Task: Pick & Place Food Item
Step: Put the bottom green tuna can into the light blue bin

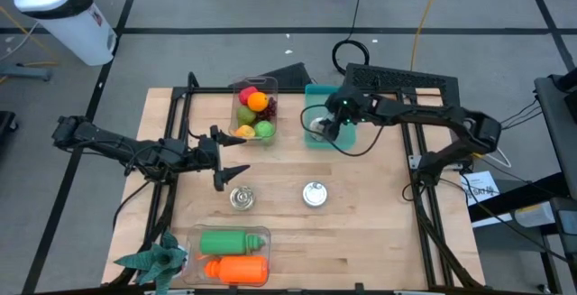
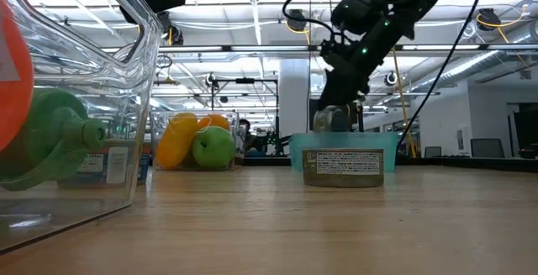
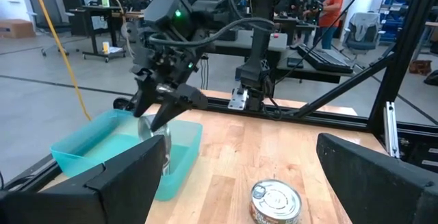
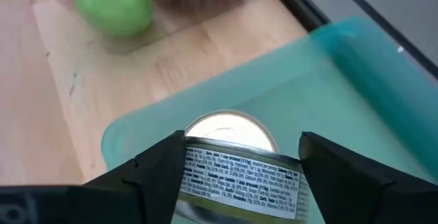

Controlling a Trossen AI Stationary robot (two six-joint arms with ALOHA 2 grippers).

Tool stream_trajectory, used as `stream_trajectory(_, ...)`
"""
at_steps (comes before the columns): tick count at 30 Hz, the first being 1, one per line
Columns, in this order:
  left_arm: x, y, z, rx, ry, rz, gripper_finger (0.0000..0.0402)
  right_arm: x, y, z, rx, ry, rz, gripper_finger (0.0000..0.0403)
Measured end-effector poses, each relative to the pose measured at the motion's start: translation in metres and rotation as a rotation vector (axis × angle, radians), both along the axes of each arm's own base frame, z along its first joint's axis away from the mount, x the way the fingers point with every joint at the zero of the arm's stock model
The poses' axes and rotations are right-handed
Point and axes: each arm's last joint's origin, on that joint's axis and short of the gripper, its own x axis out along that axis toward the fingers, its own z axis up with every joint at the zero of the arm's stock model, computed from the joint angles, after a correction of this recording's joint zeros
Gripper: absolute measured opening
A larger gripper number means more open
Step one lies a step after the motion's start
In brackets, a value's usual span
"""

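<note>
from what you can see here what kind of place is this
Probably a robotics lab or workshop in an open industrial space. The low view shows a high ceiling with strip lights, the left wrist view shows workbenches and a standing person beyond the wooden table, with taped floor lines.

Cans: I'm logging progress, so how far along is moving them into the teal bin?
One can is already in the bin. In hand: the right pincer holds one can over the teal bin, not released. Left: two cans stand on the table. The left pincer waits open, near them.
</note>
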Motion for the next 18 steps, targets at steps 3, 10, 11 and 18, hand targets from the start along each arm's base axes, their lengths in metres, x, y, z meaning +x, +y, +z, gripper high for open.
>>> stream_trajectory(3,0.000,0.000,0.000,0.000,0.000,0.000,0.0390,-0.006,0.004,0.005,0.022,0.009,-0.012,0.0265)
stream_trajectory(10,0.000,0.000,0.000,0.000,0.000,0.000,0.0390,-0.011,0.010,0.016,0.024,-0.022,-0.015,0.0265)
stream_trajectory(11,0.000,0.000,0.000,0.000,0.000,0.000,0.0390,-0.011,0.010,0.017,0.021,-0.024,-0.010,0.0265)
stream_trajectory(18,0.000,0.000,0.000,0.000,0.000,0.000,0.0390,-0.013,0.011,0.016,-0.103,0.056,0.129,0.0265)
